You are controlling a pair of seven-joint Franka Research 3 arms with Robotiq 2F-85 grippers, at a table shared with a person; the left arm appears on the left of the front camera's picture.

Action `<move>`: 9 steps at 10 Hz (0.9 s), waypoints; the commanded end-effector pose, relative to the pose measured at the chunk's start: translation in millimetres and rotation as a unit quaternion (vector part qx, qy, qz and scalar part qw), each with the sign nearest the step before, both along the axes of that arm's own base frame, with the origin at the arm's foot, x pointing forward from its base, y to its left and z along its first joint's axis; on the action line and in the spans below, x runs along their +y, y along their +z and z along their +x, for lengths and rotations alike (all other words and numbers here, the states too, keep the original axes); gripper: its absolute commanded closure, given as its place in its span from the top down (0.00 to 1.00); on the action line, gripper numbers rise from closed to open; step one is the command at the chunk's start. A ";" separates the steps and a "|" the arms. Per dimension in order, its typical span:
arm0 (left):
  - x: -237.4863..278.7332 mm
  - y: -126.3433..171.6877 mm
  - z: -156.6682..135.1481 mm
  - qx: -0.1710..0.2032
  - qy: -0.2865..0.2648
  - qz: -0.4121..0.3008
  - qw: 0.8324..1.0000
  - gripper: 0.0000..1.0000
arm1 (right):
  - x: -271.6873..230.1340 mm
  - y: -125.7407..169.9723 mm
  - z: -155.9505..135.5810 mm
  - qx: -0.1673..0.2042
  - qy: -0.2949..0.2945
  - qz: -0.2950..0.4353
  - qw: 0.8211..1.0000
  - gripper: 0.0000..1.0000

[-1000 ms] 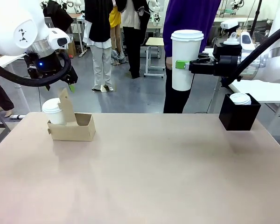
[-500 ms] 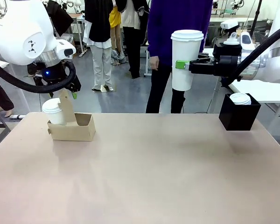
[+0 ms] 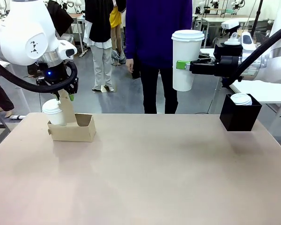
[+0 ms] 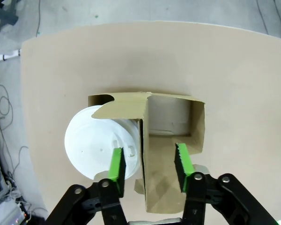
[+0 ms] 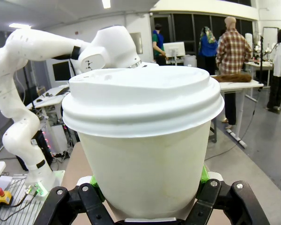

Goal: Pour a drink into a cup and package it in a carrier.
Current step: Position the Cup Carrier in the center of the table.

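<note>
Left gripper (image 4: 148, 157) half-open astride carrier (image 4: 199, 131) handle tab (image 3: 66, 110), not pinching yet; I'd shut square on tab to steady it. Right gripper (image 3: 183, 65) clamps lidded cup (image 3: 183, 47) aloft; lower vert. into empty slot (image 4: 171, 117).

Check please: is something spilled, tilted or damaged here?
Nothing stands out. One lidded cup stands upright in the carrier; the right gripper holds the other cup upright, also lidded. The table shows no spill.
</note>
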State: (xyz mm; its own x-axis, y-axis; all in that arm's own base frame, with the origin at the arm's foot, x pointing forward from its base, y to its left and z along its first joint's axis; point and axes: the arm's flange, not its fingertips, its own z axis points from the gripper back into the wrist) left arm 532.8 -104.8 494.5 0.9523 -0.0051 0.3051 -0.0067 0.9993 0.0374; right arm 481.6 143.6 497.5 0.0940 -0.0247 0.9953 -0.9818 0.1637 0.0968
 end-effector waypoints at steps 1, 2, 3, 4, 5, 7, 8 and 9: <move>-0.1 1.2 5.5 -0.006 0.013 -0.001 1.000 0.00 | 1.6 4.0 -0.5 -0.005 -0.003 -0.002 1.000 0.81; 0.4 2.2 5.7 -0.006 0.014 -0.001 1.000 0.00 | 1.6 4.0 -0.5 -0.005 -0.003 -0.002 1.000 0.81; -0.4 3.2 5.5 -0.007 0.014 -0.001 1.000 0.00 | 1.6 4.0 -0.5 -0.005 -0.003 -0.002 1.000 0.81; 0.6 3.8 5.5 -0.006 0.016 -0.001 1.000 0.00 | 1.6 4.0 -0.5 -0.005 -0.003 -0.002 1.000 0.81; 2.7 4.3 6.0 -0.004 0.017 -0.004 1.000 0.00 | 1.6 4.0 -0.5 -0.005 -0.003 -0.002 1.000 0.81; 5.9 3.9 9.2 0.001 0.043 -0.001 0.999 0.00 | 1.6 4.0 -0.5 -0.005 -0.003 -0.002 1.000 0.81; 3.9 2.2 1.6 -0.002 0.005 -0.002 1.000 0.00 | 1.6 4.0 -0.5 -0.005 -0.003 -0.002 1.000 0.81; 3.9 2.2 1.6 -0.002 0.005 -0.002 1.000 0.00 | 1.6 4.0 -0.5 -0.005 -0.003 -0.002 1.000 0.81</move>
State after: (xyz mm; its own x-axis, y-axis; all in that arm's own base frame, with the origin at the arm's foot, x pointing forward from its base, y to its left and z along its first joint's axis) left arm 534.6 -101.1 496.6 0.9515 0.0192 0.3069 -0.0298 0.9991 0.0297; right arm 481.6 143.6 497.5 0.0940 -0.0247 0.9953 -0.9818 0.1637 0.0968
